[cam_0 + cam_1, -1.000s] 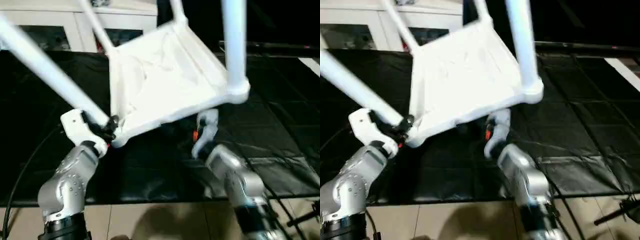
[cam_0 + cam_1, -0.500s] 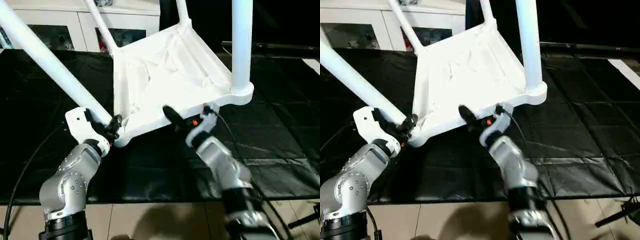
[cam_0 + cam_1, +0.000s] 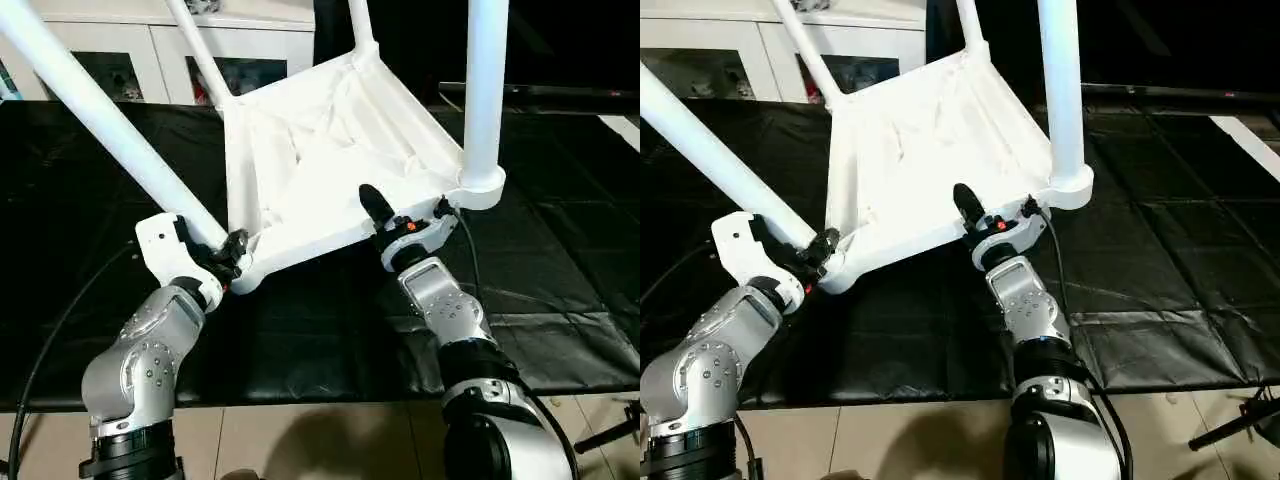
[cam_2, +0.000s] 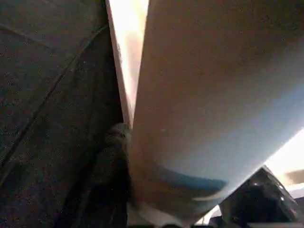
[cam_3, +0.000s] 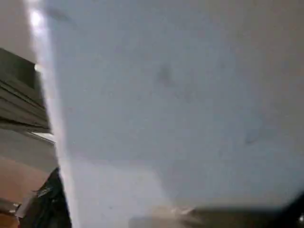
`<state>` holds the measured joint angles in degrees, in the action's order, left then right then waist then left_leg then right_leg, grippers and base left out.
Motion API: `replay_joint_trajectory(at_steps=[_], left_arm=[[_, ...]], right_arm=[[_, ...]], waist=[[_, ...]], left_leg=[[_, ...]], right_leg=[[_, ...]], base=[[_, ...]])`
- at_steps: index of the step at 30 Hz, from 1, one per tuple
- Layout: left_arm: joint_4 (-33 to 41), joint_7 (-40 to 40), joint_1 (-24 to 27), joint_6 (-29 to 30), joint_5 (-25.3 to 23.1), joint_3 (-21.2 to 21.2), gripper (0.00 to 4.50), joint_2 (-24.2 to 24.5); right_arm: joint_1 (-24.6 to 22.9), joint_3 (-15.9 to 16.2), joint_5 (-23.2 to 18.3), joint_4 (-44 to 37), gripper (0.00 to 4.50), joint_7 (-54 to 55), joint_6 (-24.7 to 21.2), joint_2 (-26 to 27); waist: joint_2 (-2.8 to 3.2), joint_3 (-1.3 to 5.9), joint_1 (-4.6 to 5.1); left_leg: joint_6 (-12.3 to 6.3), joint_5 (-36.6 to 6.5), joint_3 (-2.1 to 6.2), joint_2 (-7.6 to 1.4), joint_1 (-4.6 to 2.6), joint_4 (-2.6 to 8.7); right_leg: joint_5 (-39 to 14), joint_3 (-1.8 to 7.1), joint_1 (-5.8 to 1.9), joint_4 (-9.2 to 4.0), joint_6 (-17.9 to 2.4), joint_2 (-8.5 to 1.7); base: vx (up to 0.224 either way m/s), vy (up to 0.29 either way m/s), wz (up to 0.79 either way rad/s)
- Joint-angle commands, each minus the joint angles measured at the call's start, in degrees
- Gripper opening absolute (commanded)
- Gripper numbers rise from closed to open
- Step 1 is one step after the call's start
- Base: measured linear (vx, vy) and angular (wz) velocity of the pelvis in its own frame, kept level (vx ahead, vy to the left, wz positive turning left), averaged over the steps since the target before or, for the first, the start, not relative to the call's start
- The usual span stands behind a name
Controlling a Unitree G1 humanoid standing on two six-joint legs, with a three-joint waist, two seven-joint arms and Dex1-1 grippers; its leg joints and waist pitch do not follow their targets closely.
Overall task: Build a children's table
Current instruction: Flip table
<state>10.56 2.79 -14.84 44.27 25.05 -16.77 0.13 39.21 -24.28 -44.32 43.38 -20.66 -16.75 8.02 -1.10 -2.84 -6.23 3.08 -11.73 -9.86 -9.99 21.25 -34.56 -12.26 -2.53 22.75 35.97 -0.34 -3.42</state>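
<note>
**Table handling: grip points and clearance**

The table (image 3: 330, 170) lies tilted, legs up, on the black mat (image 3: 560, 260). Left end effector (image 3: 222, 255) is clamped on the near-left leg base. Right end effector (image 3: 400, 215) straddles the near rim, closure unclear. Judged light, rigid and slippery: grip rims or leg bases. The mat's right side is open; the cabinet (image 3: 130, 50) stands behind.

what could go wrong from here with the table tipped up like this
1. The table top is tilted with its ribbed underside up, and the left pincer grips only at the near corner where a leg joins; that hold could slip and the table swing.
2. The right pincer sits at the near edge with one finger over the rim; if it is not seated, the edge may drop onto the black mat.
</note>
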Motion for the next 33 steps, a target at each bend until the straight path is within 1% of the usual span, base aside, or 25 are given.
replay_joint_trajectory(at_steps=[1,2,3,5,7,8,9,14,15,16,18,19,20,21,22,23,25,26,27,28,29,30,31,32,33], left_arm=[[0.16,1.88,-0.33,2.37,3.66,2.34,2.23,-1.56],[0.14,2.13,-0.33,2.49,3.48,2.58,2.23,-1.55],[0.09,2.22,-0.34,2.51,3.40,2.64,2.23,-1.55],[-0.02,2.33,-0.39,2.50,3.27,2.68,2.23,-1.54],[-0.13,2.47,-0.40,2.50,3.13,2.83,2.23,-1.43],[-0.21,2.53,-0.38,2.48,3.07,2.99,2.23,-1.33],[-0.30,2.68,-0.38,2.46,2.87,3.26,2.23,-1.11],[-0.21,3.65,0.00,1.93,1.72,4.62,2.23,0.19],[0.52,6.57,0.86,0.84,1.28,5.98,2.23,2.35],[0.52,6.57,0.86,0.84,1.28,5.98,2.93,2.35],[2.67,12.42,3.18,1.65,3.38,6.14,2.93,6.60],[2.67,12.42,3.18,1.65,3.38,6.14,2.93,6.60],[3.01,13.30,3.64,1.87,3.67,6.16,3.03,7.46],[4.28,17.58,6.29,2.99,5.13,5.92,3.21,11.45],[4.30,17.65,6.34,3.00,5.16,5.91,3.32,11.51],[5.05,20.06,7.78,3.89,6.15,5.88,3.35,13.61],[6.19,23.35,9.73,4.99,7.48,5.88,3.50,16.43],[7.21,25.52,10.98,5.37,8.28,6.02,3.77,18.15],[8.59,27.97,12.29,5.86,9.46,6.12,3.82,19.93],[10.01,30.62,13.41,5.86,10.45,6.35,3.82,21.65],[12.72,34.49,14.72,5.08,11.30,7.28,3.88,24.44],[12.72,34.49,14.72,5.08,11.30,7.28,4.03,24.44],[12.72,34.49,14.72,5.08,11.30,7.28,4.03,24.44],[15.13,36.16,14.32,4.29,12.09,7.69,4.18,25.37],[15.43,36.26,14.18,4.22,12.20,7.72,4.26,25.40]], right_arm=[[2.86,-0.12,-0.29,0.84,3.24,-0.36,0.04,2.07],[3.12,-0.42,-0.66,1.40,3.06,-0.72,-0.02,2.01],[3.22,-0.68,-0.92,1.64,2.87,-0.70,0.03,1.98],[3.40,-0.95,-1.19,2.10,2.82,-0.75,0.23,1.86],[3.51,-0.99,-1.24,2.53,2.77,-0.99,0.51,1.68],[3.66,-1.27,-1.29,2.89,2.68,-1.23,0.77,1.59],[3.72,-1.43,-1.30,2.95,2.42,-1.28,0.82,1.55],[3.81,-1.80,-1.29,2.95,2.13,-1.44,1.17,1.43],[3.74,-2.04,-1.40,2.67,2.13,-1.19,1.69,1.38],[3.74,-2.04,-1.40,2.67,2.03,-1.19,1.69,1.38],[3.33,-1.96,-1.14,1.82,2.00,-0.77,2.41,1.02],[3.33,-1.96,-1.14,1.82,1.98,-0.77,2.41,1.02],[3.24,-1.94,-1.07,1.63,1.97,-0.63,2.51,0.99],[2.83,-1.96,-0.91,0.51,1.96,-0.38,2.71,0.77],[2.82,-1.96,-0.91,0.49,1.96,-0.38,2.71,0.76],[2.67,-2.02,-0.79,-0.13,1.96,-0.13,2.92,0.65],[2.48,-2.12,-0.59,-0.99,1.96,0.27,3.27,0.52],[2.40,-2.21,-0.45,-1.51,1.96,0.64,3.59,0.42],[2.27,-2.22,-0.14,-2.15,1.96,1.09,4.05,0.23],[2.09,-2.09,0.28,-2.87,1.96,1.45,4.50,0.01],[1.47,-1.18,1.81,-4.83,1.96,2.31,5.21,-0.63],[1.47,-1.18,1.81,-4.83,1.96,2.31,5.21,-0.63],[1.47,-1.18,1.81,-4.83,1.96,2.31,5.21,-0.63],[0.15,0.15,4.31,-8.18,1.96,4.12,6.08,-1.36],[-0.07,0.36,4.73,-8.69,1.96,4.42,6.23,-1.47]], waist=[[0.41,3.95,0.01],[0.62,4.00,-0.06],[0.60,3.95,0.01],[0.63,3.89,0.04],[0.89,3.83,0.08],[0.79,3.84,0.12],[0.82,3.84,0.09],[0.83,3.97,0.04],[0.84,3.93,-0.01],[0.81,4.01,-0.02],[0.85,4.09,0.09],[1.07,4.24,0.12],[1.01,4.29,0.23],[1.33,4.51,0.30],[1.26,4.62,0.33],[1.25,4.49,0.55],[1.45,4.30,0.53],[1.48,4.20,0.57],[1.57,4.04,0.69],[1.65,4.01,0.58],[1.64,3.95,0.45],[1.55,3.87,0.52],[1.74,3.82,0.38],[1.59,3.66,0.23],[1.48,3.65,-0.14]], left_leg=[[-2.93,-0.26,0.76,-2.71,-0.46,3.51],[-3.09,0.02,0.78,-2.68,-0.42,3.45],[-3.22,-0.54,0.72,-2.68,-0.43,3.46],[-3.15,-1.22,0.75,-2.74,-0.42,3.54],[-2.83,-2.28,0.76,-2.80,-0.48,3.59],[-2.64,-2.40,0.76,-2.80,-0.47,3.62],[-2.55,-2.31,0.78,-2.82,-0.49,3.64],[-2.72,-1.72,0.77,-2.75,-0.51,3.56],[-2.83,-1.61,0.82,-2.74,-0.43,3.58],[-2.97,-1.11,0.81,-2.66,-0.41,3.53],[-3.28,0.58,0.80,-2.58,-0.27,3.40],[-3.43,1.55,0.79,-2.63,-0.43,3.30],[-3.61,2.23,0.75,-2.56,-0.28,3.19],[-4.59,4.37,0.78,-2.37,-0.19,2.81],[-5.03,5.43,0.84,-2.29,-0.05,2.74],[-5.70,5.54,0.64,-2.23,0.02,2.72],[-5.86,3.99,0.68,-2.41,-0.05,2.86],[-5.50,3.05,0.66,-2.44,-0.14,2.99],[-5.07,2.03,0.53,-2.54,-0.28,3.13],[-4.74,1.97,0.65,-2.58,-0.37,3.15],[-4.25,1.09,0.57,-2.65,-0.49,3.29],[-4.10,0.92,0.53,-2.62,-0.43,3.35],[-3.61,0.12,0.38,-2.63,-0.65,3.39],[-2.94,-0.52,0.37,-2.62,-0.59,3.50],[-2.42,-0.71,0.36,-2.62,-0.57,3.57]], right_leg=[[5.20,2.37,-3.17,-2.94,-13.23,-4.42],[5.80,2.36,-3.14,-2.83,-13.40,-4.37],[5.82,2.35,-3.07,-2.93,-13.57,-4.32],[5.09,2.31,-3.06,-2.96,-13.79,-4.32],[3.85,2.32,-2.98,-3.10,-13.81,-4.37],[3.63,2.30,-3.02,-3.13,-13.79,-4.33],[3.74,2.30,-3.00,-3.09,-13.78,-4.31],[4.34,2.28,-2.99,-3.00,-13.66,-4.29],[4.36,2.23,-3.02,-3.03,-13.69,-4.33],[4.55,2.25,-3.05,-2.94,-13.63,-4.34],[6.36,2.22,-3.05,-2.60,-14.03,-4.26],[7.51,2.15,-2.84,-2.40,-14.50,-4.24],[8.52,2.13,-2.87,-2.22,-14.83,-4.12],[11.92,2.03,-2.80,-1.91,-15.32,-3.93],[12.99,1.99,-2.93,-1.72,-15.38,-3.92],[13.37,1.97,-2.69,-1.73,-15.76,-3.79],[11.21,1.94,-2.62,-1.92,-15.94,-3.94],[9.53,1.94,-2.55,-1.99,-15.91,-3.91],[8.13,1.96,-2.40,-2.14,-15.83,-3.79],[7.51,1.95,-2.41,-2.15,-15.72,-3.89],[6.19,1.98,-2.23,-2.18,-15.64,-3.87],[5.74,2.00,-2.25,-2.25,-15.36,-3.75],[5.17,2.07,-2.06,-2.31,-15.11,-3.68],[4.58,2.15,-2.12,-2.44,-14.83,-3.69],[4.38,2.26,-2.21,-2.37,-14.23,-3.76]], base=[[0.000,0.000,0.00],[0.000,0.000,0.00],[0.000,0.000,0.00],[0.000,0.000,0.00],[0.000,0.000,0.00],[0.000,0.000,0.00],[0.000,0.000,0.00],[0.000,0.000,0.00],[0.000,0.000,0.00],[0.000,0.000,0.00],[0.000,0.000,0.00],[0.000,0.000,0.00],[0.000,0.000,0.00],[0.000,0.000,0.00],[0.000,0.000,0.00],[0.000,0.000,0.00],[0.000,0.000,0.00],[0.000,0.000,0.00],[0.000,0.000,0.00],[0.000,0.000,0.00],[0.000,0.000,0.00],[0.000,0.000,0.00],[0.000,0.000,0.00],[0.000,0.000,0.00],[0.000,0.000,0.00]])
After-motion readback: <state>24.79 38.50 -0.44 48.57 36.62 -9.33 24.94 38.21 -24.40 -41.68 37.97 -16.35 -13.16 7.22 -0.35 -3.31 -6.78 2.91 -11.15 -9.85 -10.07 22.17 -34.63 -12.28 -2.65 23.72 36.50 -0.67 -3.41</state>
